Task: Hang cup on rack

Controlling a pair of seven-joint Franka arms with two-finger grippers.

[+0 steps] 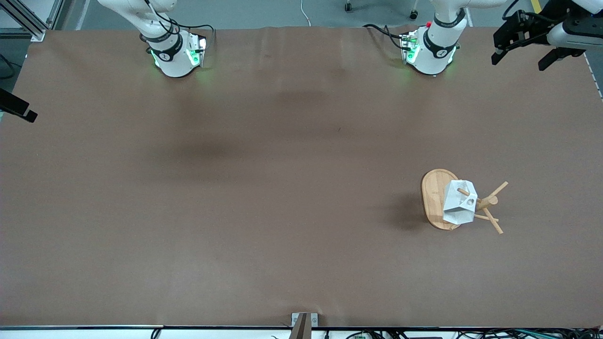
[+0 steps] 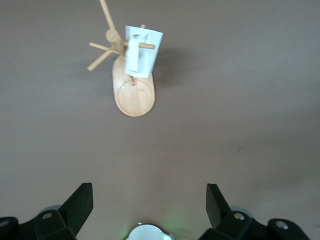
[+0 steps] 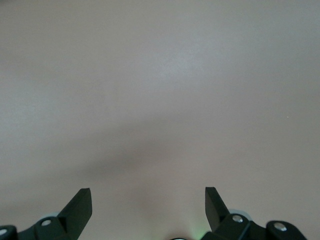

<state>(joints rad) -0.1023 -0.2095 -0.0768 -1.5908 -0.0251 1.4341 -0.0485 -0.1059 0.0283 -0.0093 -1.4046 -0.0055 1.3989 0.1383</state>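
The white faceted cup [image 1: 459,203] hangs on a peg of the bamboo rack [image 1: 433,197]; the peg passes through the hole in its handle. The rack stands upright on the table toward the left arm's end, nearer to the front camera than the arm bases. In the left wrist view the cup [image 2: 142,50] and the rack's oval base [image 2: 134,97] show well away from the fingers. My left gripper [image 1: 520,60] [image 2: 150,200] is open and empty, up in the air near its base, over the table top. My right gripper [image 3: 148,200] is open and empty over bare table.
The brown table cover [image 1: 282,188] spans the view. The two arm bases [image 1: 176,52] [image 1: 431,49] stand along its edge farthest from the front camera. A small grey bracket [image 1: 304,321] sits at the table edge nearest that camera.
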